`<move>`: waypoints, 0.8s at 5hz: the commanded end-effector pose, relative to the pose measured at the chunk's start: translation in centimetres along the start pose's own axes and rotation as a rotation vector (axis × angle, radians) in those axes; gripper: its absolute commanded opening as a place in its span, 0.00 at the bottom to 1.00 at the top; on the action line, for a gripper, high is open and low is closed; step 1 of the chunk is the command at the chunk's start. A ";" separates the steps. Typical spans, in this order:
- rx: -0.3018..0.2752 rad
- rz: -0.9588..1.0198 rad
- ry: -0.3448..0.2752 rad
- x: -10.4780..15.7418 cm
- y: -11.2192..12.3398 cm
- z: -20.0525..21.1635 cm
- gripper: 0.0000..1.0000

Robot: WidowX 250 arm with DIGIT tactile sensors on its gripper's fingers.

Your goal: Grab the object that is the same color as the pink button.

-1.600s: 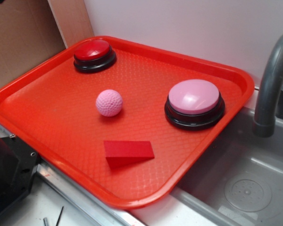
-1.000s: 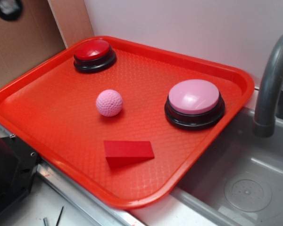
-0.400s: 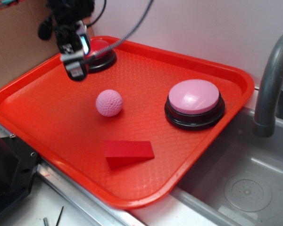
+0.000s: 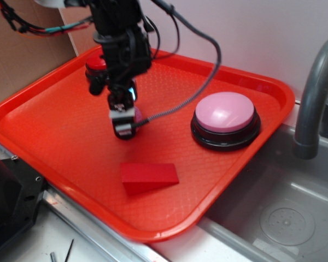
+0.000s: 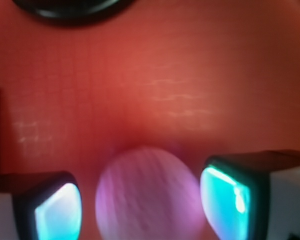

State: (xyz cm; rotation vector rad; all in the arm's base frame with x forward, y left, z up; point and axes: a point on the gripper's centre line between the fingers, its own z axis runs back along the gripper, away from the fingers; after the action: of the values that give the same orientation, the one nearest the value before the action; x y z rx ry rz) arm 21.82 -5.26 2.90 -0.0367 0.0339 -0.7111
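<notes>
The small light-pink golf ball (image 5: pixel 146 195) lies on the red tray (image 4: pixel 65 142), blurred in the wrist view, between my two fingers (image 5: pixel 57 212) with a small gap on each side. My gripper (image 4: pixel 124 121) is open and low over the ball, hiding almost all of it in the exterior view; a sliver (image 4: pixel 136 115) shows. The pink button (image 4: pixel 225 112), a pink dome on a black base, stands on the tray's right side, apart from the gripper.
A red button (image 4: pixel 96 64) on a black base stands at the tray's back left, partly behind the arm. A red wedge block (image 4: pixel 148 176) lies in front of the gripper. A grey sink (image 4: pixel 284 218) and faucet (image 4: pixel 311 103) are at the right.
The arm has come in from the upper left and dropped down over the golf ball. The ball, buttons and wedge have not moved.
</notes>
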 end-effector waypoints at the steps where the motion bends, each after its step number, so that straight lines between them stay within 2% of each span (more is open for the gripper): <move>1: 0.027 -0.001 -0.002 0.4 -1.3 0.3 1.00; 2: 0.021 0.007 -0.012 -0.4 -1.1 0.6 0.00; 3: 0.014 0.006 -0.012 -0.6 -0.9 0.6 0.00; 4: 0.038 0.053 0.069 -0.6 -0.9 0.6 0.00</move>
State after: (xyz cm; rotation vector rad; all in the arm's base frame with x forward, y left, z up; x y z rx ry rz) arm 20.83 -5.09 3.09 0.0241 0.1091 -0.6532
